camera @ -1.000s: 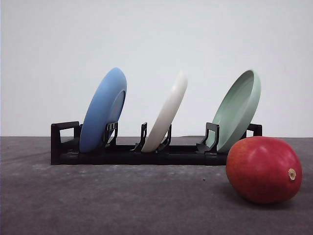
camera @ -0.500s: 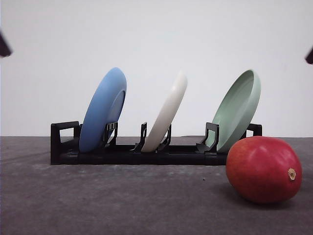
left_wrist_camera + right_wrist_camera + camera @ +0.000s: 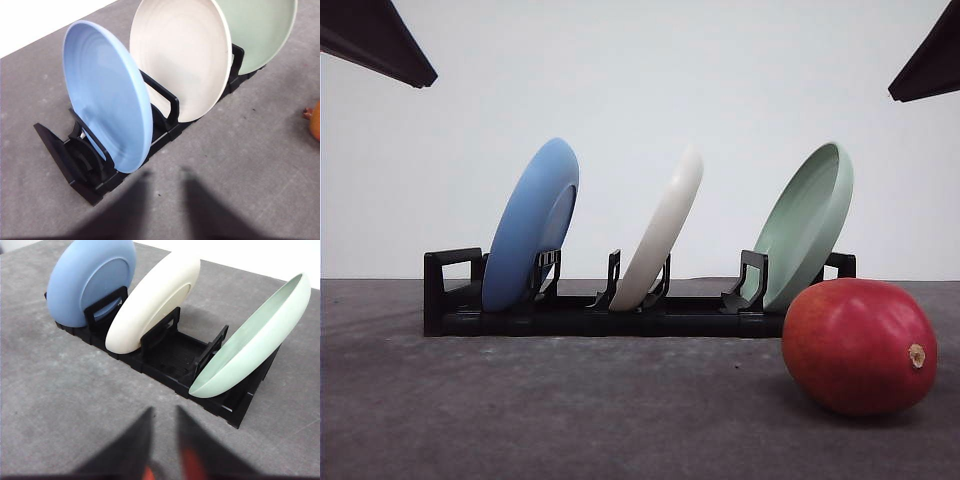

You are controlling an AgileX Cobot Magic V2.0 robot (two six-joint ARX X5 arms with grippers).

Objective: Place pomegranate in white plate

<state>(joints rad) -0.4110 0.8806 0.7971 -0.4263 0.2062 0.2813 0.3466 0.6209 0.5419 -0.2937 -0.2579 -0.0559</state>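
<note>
The pomegranate (image 3: 858, 346) is a glossy red fruit lying on the grey table at the front right, its tan nub pointing right. A sliver of the pomegranate (image 3: 315, 124) shows in the left wrist view. The white plate (image 3: 663, 229) stands on edge in the middle slot of a black rack (image 3: 570, 316), and is also seen as white plate (image 3: 181, 54) and white plate (image 3: 152, 301). My left gripper (image 3: 165, 205) is open above the table in front of the rack. My right gripper (image 3: 162, 440) is open too, nothing between its fingers.
A blue plate (image 3: 532, 224) leans in the rack's left slot and a pale green plate (image 3: 808, 224) in its right slot, just behind the pomegranate. Dark parts of the left arm (image 3: 375, 40) and right arm (image 3: 930, 65) hang in the upper corners of the front view.
Dark parts of both arms have come further into the top corners of the front view. The pomegranate, plates and rack have not moved.
</note>
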